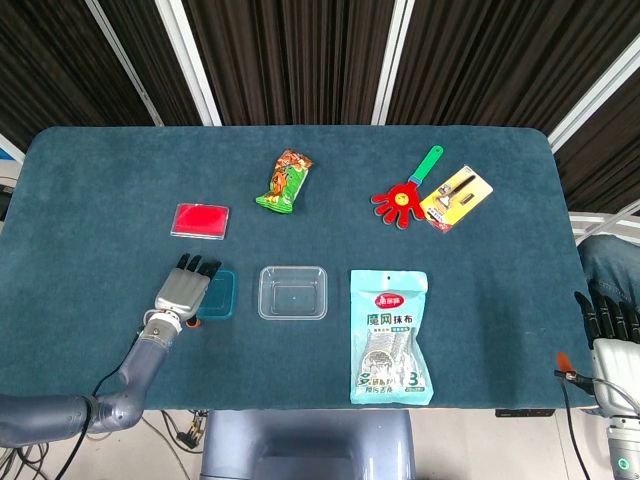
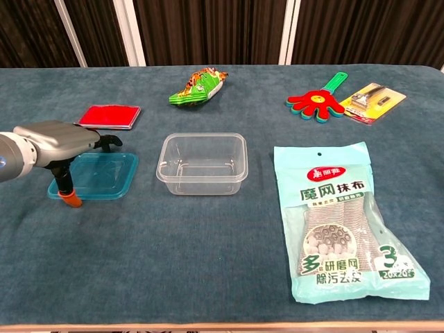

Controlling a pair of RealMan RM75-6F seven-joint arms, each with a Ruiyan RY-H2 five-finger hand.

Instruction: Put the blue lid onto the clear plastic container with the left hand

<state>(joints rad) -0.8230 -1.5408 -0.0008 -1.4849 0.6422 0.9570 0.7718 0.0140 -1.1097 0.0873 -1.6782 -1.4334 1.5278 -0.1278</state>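
Head and chest views of a dark teal cloth-covered tabletop (image 1: pixel 120 180); all positions are given relative to the clear rectangular plastic container (image 1: pixel 293 292) (image 2: pixel 202 163), which stands upright and uncovered near the middle.

Just right of the container lies a flat light-blue packet of scouring cloths (image 1: pixel 391 336) (image 2: pixel 348 220). Its printed face carries a red oval brand mark, four large dark Chinese characters, a large "3" and the figure "20x20"; the smaller print is too fine to read.

Left of the container, apart from it, the flat translucent blue rectangular lid (image 1: pixel 219 296) (image 2: pixel 97 175) lies on the tabletop. It has rounded corners and a raised rim, and the cloth shows through it.

The left robot hand (image 1: pixel 181 290) (image 2: pixel 59 139), grey with dark fingers, hovers palm-down over the lid's left part. Its fingers (image 2: pixel 106 139) are extended and slightly spread toward the far side, and its orange-tipped thumb (image 2: pixel 69 200) points down at the lid's near-left corner. It grasps nothing; whether the thumb touches the lid cannot be told.

The right robot hand (image 1: pixel 608 325) appears only at the head view's right edge, off the tabletop, far right of the container, fingers extended and holding nothing.

Behind and left of the container lies a flat red rectangular pad in a clear case (image 1: pixel 200 220) (image 2: pixel 107 115). Directly behind lies a green and orange snack packet (image 1: pixel 284 181) (image 2: pixel 198 87), its print unreadable. Behind and right lie a red hand-shaped plastic clapper with a green handle (image 1: pixel 407 189) (image 2: pixel 320 100) and, touching it, a yellow carded pack of metal hardware (image 1: pixel 456 197) (image 2: pixel 371 99).
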